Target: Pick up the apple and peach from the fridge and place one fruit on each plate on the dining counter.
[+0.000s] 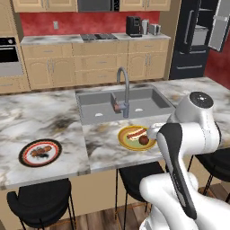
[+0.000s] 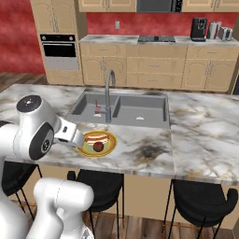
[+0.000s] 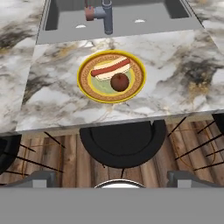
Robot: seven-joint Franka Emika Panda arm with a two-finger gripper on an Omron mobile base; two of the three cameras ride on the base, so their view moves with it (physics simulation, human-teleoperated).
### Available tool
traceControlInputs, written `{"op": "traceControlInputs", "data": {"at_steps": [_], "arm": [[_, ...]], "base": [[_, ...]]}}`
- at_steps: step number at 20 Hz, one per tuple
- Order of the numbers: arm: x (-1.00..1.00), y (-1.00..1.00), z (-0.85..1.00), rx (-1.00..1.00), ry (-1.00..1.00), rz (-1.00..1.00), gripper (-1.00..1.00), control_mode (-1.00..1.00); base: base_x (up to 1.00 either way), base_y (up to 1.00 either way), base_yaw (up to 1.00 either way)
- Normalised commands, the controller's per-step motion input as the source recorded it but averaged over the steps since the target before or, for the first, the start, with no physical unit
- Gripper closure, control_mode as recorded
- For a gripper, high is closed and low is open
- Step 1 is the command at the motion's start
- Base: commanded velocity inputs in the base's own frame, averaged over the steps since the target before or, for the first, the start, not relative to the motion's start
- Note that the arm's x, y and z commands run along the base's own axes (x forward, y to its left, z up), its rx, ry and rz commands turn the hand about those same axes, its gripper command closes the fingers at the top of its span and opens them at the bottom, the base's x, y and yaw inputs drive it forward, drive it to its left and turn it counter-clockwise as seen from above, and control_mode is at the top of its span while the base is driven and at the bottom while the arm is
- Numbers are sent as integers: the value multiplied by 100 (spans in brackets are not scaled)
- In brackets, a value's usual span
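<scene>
Resting on the yellow plate (image 3: pixel 111 77) just before the sink (image 1: pixel 121 104) on the worktop (image 3: pixel 175 70), the fruit (image 3: pixel 119 82) looks firm, smooth, roll-prone; grip across its middle. Claw (image 3: pixel 117 180) spread wide, empty. The brown-rimmed plate (image 1: pixel 40 152) holds no fruit.

Black stools (image 1: pixel 41 202) tuck under the island; a coffee machine (image 1: pixel 133 25) sits near the toaster (image 1: pixel 154 29).

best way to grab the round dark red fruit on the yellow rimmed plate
Grip the round fruit across its widest middle, coming straight down from above. It sits free on the yellow-rimmed plate, with the hot dog close beside it, so set the tool's fingers clear of that side.
</scene>
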Motion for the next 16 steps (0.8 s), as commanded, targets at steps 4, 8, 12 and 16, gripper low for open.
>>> {"op": "traceControlInputs", "data": {"at_steps": [4,8,12,16], "arm": [[0,0,0,0,0,0,-100,-100],[0,0,0,0,0,0,-100,100],[0,0,0,0,0,0,-100,100],[0,0,0,0,0,0,-100,100]], "base": [[0,0,0],[0,0,0],[-46,-68,-1],[-89,-100,-10]]}}
